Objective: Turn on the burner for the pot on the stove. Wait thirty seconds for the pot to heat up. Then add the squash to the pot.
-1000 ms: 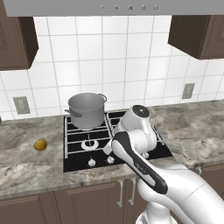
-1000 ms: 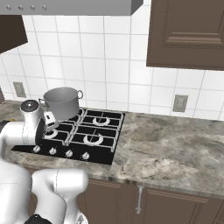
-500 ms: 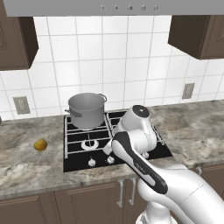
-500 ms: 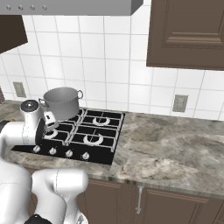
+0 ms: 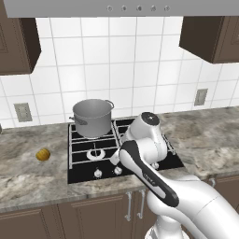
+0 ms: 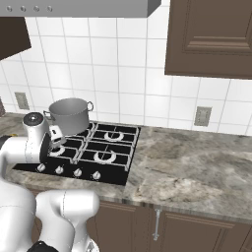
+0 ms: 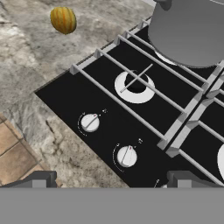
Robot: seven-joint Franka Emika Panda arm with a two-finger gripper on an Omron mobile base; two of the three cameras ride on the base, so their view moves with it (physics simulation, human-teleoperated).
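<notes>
The grey pot stands on the back-left burner of the black stove, and only a sliver of that burner's ring shows under it. The yellow-orange squash lies on the counter left of the stove, also in the hand view. My gripper hangs open and empty over the stove's front edge, just above the two left knobs, touching nothing. The front-left burner lies bare ahead of it.
The pot is at the back left in the right base view. Marbled counter stretches to the right of the stove. A tiled wall with outlets runs behind, and dark cabinets and a hood hang above.
</notes>
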